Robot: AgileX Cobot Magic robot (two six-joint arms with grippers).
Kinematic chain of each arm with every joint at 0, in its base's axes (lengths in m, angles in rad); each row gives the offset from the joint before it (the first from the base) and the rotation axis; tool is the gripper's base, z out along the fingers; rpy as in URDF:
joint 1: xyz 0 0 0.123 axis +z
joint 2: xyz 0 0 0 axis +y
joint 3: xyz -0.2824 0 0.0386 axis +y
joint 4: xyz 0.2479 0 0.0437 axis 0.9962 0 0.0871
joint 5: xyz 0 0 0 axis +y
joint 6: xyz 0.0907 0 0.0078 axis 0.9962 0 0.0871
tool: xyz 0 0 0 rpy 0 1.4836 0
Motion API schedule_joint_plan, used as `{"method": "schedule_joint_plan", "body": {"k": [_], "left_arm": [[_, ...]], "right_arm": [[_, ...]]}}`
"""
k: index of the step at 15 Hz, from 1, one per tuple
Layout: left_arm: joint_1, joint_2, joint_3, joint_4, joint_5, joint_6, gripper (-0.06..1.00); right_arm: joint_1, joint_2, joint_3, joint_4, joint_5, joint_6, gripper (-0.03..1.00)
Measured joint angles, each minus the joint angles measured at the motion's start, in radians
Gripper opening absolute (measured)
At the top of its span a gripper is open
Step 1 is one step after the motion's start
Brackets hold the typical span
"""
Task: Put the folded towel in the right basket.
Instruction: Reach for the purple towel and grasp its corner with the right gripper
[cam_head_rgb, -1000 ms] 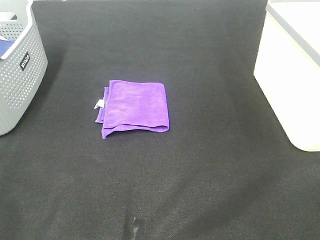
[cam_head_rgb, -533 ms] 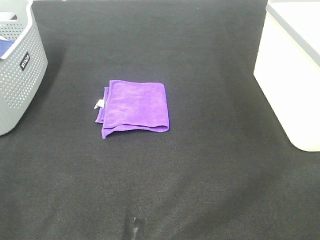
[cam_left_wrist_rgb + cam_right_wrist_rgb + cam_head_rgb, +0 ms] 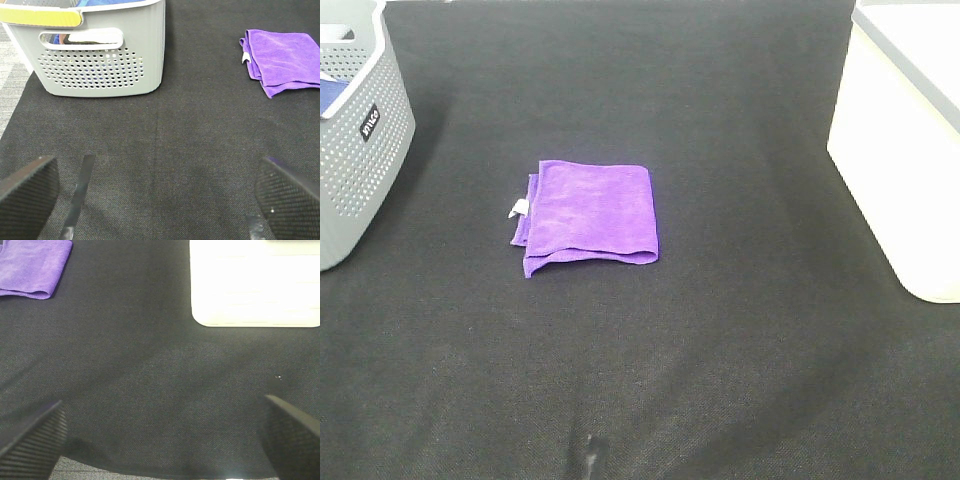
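The folded purple towel (image 3: 588, 216) lies flat on the black mat, left of centre; it also shows in the left wrist view (image 3: 282, 61) and the right wrist view (image 3: 33, 267). The right basket (image 3: 908, 140) is white and stands at the mat's right edge; its wall shows in the right wrist view (image 3: 255, 287). My left gripper (image 3: 157, 197) is open and empty, low over the mat, well short of the towel. My right gripper (image 3: 162, 437) is open and empty over the mat near its front edge. Neither arm shows in the exterior high view.
A grey perforated basket (image 3: 355, 140) with blue cloth inside stands at the mat's left edge, close ahead of my left gripper in the left wrist view (image 3: 100, 55). The black mat (image 3: 720, 330) covers the table.
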Motion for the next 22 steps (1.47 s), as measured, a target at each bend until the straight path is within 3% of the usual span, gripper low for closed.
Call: {"method": "schedule_joint_plan", "body": {"k": [16,18,22], "left_arm": [[0.0,0.0,0.0,0.0,0.0,0.0,0.99],[0.0,0.0,0.0,0.0,0.0,0.0,0.99],[0.0,0.0,0.0,0.0,0.0,0.0,0.99]], "right_arm": [[0.0,0.048,-0.013,0.012,-0.013,0.0,0.98],[0.0,0.229,-0.085,0.012,-0.016,0.0,0.98],[0.0,0.751,-0.408,0.023,0.029,0.0,0.98]]}}
